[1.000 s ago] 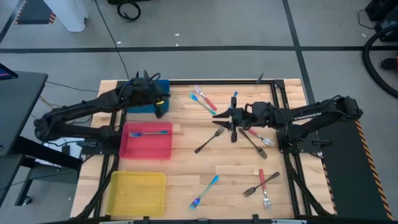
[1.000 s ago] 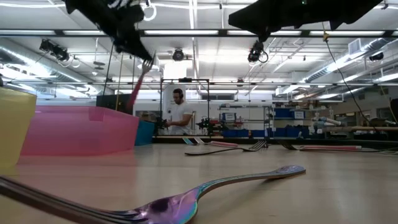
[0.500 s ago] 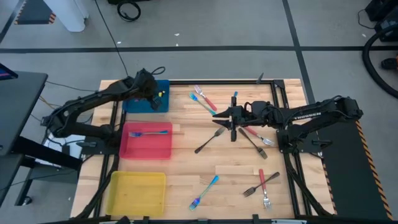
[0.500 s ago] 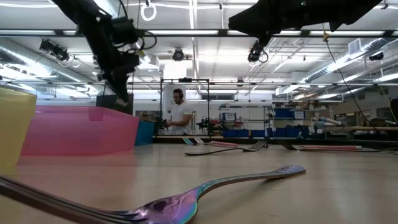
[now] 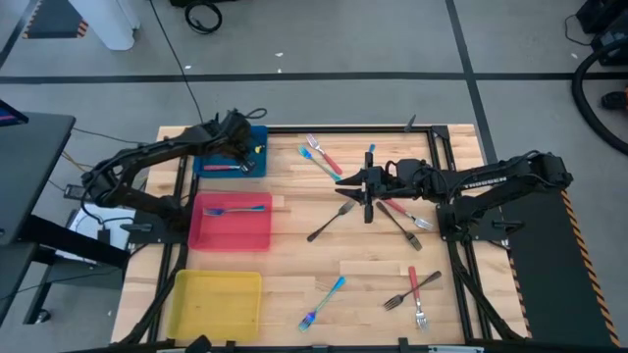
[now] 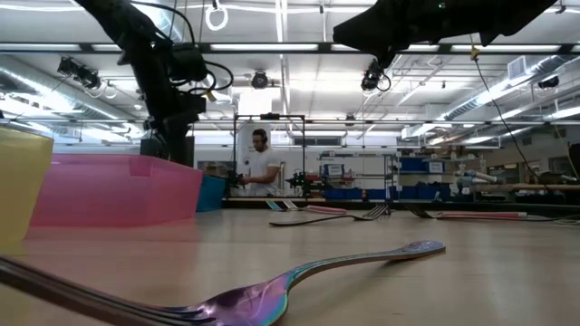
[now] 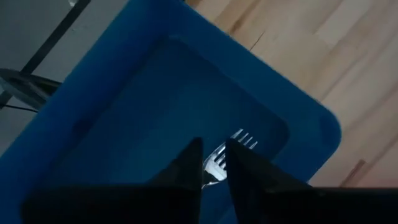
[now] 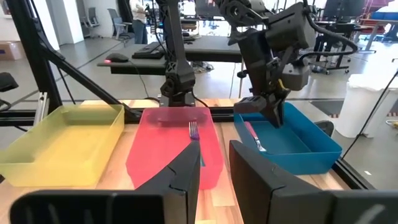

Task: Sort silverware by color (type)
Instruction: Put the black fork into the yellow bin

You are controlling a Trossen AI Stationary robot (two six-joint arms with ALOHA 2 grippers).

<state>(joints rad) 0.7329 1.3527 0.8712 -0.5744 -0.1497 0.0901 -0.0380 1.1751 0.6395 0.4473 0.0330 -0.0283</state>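
Observation:
My left gripper (image 5: 238, 155) (image 7: 213, 163) hangs open just above the blue tray (image 5: 253, 139), fingers pointing down. A red-handled fork (image 5: 222, 167) lies flat on the tray floor beneath it; its tines (image 7: 231, 146) show past the fingertips. The right wrist view shows this fork (image 8: 254, 135) apart from the left gripper (image 8: 273, 115). My right gripper (image 5: 345, 186) (image 8: 214, 168) is open and hovers above the table's middle, touching nothing. A blue-handled fork (image 5: 235, 209) lies in the red tray (image 5: 231, 235). Several more forks are scattered on the wood.
A yellow tray (image 5: 216, 299) sits at the near left. Loose forks lie at the far middle (image 5: 319, 155), under the right arm (image 5: 404, 214), at the centre (image 5: 331, 221) and near the near edge (image 5: 322, 302) (image 5: 417, 284). A person stands in the room beyond (image 6: 263, 167).
My left gripper carried the red-handled fork, hanging below its fingers, toward the far left over the blue tray and went down. The fork is out of its fingers now and lies flat in the blue tray. The right arm has kept still.

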